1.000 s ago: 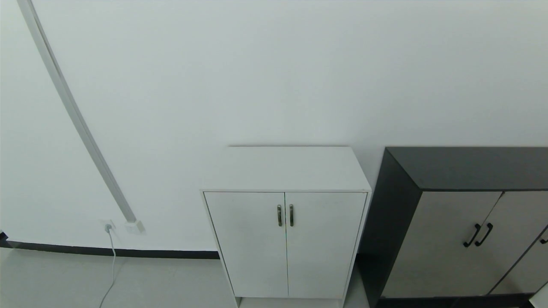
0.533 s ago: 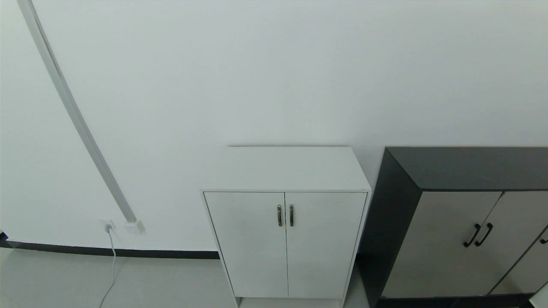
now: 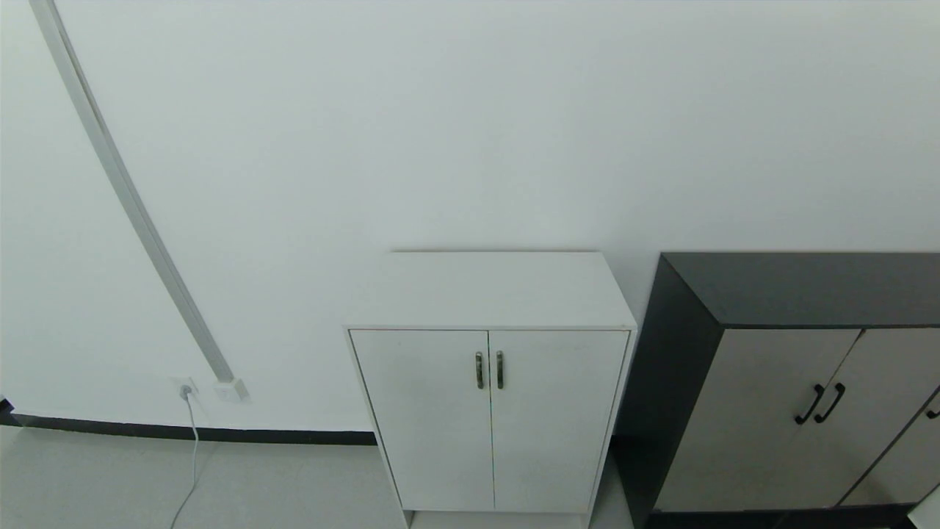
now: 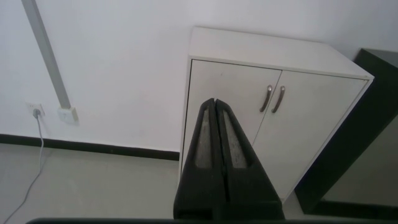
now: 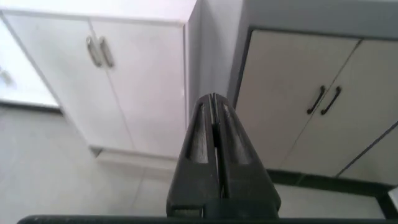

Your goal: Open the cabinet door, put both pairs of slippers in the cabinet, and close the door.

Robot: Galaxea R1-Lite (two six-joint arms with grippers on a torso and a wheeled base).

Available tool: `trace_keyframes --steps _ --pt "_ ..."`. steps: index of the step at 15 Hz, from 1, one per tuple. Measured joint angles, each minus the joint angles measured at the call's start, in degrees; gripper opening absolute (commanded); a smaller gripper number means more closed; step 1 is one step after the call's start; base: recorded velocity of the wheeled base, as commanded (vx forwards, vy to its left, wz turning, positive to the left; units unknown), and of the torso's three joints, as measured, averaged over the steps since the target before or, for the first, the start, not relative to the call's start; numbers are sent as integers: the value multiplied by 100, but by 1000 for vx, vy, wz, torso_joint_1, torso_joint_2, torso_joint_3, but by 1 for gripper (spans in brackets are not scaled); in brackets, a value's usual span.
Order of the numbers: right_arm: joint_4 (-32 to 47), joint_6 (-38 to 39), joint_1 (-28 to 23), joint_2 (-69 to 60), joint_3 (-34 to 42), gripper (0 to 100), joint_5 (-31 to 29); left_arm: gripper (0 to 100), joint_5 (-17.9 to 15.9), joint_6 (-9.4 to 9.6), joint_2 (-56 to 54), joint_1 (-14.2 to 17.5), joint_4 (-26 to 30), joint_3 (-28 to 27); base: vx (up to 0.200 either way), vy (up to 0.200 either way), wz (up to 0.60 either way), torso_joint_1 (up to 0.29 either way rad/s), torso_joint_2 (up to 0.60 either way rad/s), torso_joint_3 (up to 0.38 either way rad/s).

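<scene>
The white cabinet (image 3: 440, 411) stands against the wall with both doors shut, its paired handles (image 3: 489, 369) side by side at the centre and a dark cabinet (image 3: 683, 367) just beside it on my right. My left gripper (image 4: 214, 106) and right gripper (image 5: 213, 102) face the cabinets, each closed on nothing, well apart from the doors.

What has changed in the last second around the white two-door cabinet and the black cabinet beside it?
Nothing visibly changed. The white two-door cabinet has both doors shut as before, and the black cabinet with grey doors stands beside it, unmoved.
</scene>
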Motion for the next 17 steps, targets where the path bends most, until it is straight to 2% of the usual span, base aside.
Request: trace_keyframes --steps 4,6,17 --pt "-23 451 -62 -280 0 0 -207 0 0 -9 0 0 0 0 0 0 0 0 0 0" --pt "-32 473 -66 -312 0 0 -371 0 0 -6 0 0 -2 0 0 0 0 0 0 0" --pt "-34 469 -66 -338 0 0 -349 0 5 -2 0 0 -5 0 0 0 0 0 0 0"
